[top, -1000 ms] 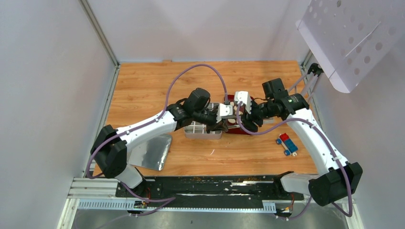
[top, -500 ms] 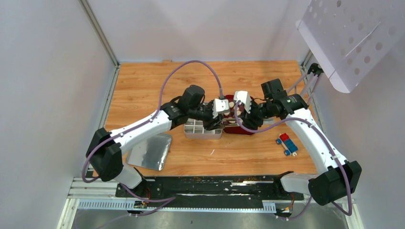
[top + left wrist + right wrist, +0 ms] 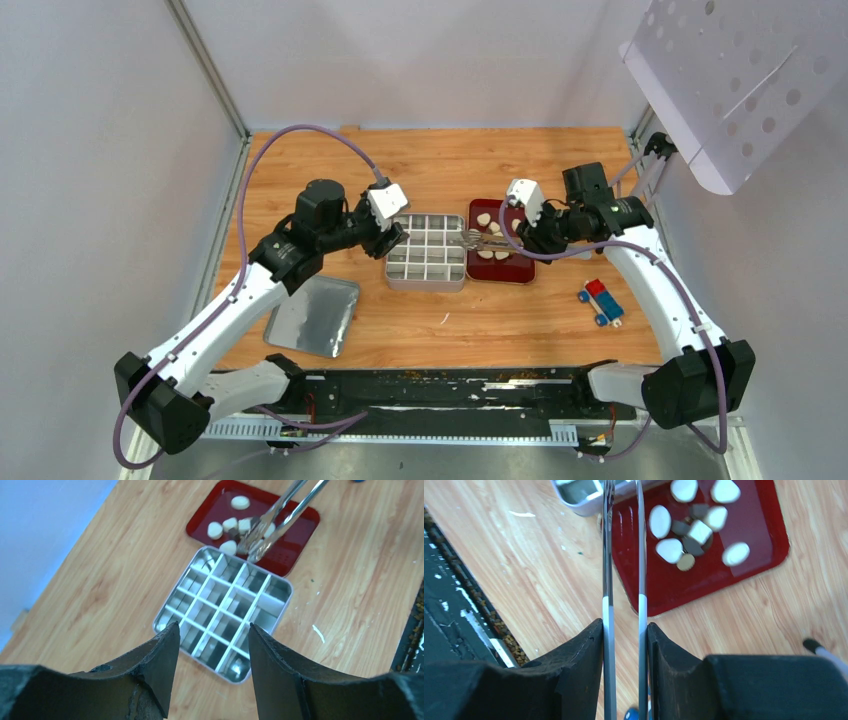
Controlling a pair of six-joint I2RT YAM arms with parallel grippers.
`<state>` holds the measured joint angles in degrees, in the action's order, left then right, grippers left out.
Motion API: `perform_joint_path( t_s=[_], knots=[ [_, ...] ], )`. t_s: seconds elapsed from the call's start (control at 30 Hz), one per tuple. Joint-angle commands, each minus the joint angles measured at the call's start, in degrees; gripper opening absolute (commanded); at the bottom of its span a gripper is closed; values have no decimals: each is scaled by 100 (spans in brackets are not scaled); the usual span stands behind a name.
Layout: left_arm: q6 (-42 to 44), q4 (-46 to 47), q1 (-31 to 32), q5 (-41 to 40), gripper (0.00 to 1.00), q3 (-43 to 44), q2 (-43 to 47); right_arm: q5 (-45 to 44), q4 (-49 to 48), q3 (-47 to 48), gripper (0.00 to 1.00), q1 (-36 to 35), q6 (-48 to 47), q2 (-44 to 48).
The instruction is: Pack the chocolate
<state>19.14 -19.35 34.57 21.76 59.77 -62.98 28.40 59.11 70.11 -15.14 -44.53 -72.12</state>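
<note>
A gridded tin sits just beside a red tray, metal tongs above it, on the wooden table, a lid lying left, a red-and-blue block right.

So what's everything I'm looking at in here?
table: one, wood, under everything
tin: one, silver, sixteen compartments, centre
tray: one, red, right of the tin
chocolate: about ten, cream and dark brown, on the tray
tongs: one pair, metal, tips over the tin's right edge
lid: one, silver, near left
block: one, red and blue, right
perforated panel: one, white, upper right
left fingers: two, black, open
right fingers: two, black, gripping the tongs
</note>
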Motion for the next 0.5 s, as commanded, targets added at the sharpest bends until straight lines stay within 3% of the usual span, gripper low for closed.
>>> perform_joint_path(
  t_s=[0.0, 0.2, 0.47],
  knots=[
    [-475, -172, -318, -578, 61, -182, 279, -460, -154, 246, 35, 389, 318, -60],
    [-620, -191, -858, -800, 61, -418, 354, -691, -180, 693, 35, 1016, 719, -655],
    [-926, -59, -1048, -864, 61, -731, 554, -1099, -378, 739, 37, 1398, 1456, -1010]
  ],
)
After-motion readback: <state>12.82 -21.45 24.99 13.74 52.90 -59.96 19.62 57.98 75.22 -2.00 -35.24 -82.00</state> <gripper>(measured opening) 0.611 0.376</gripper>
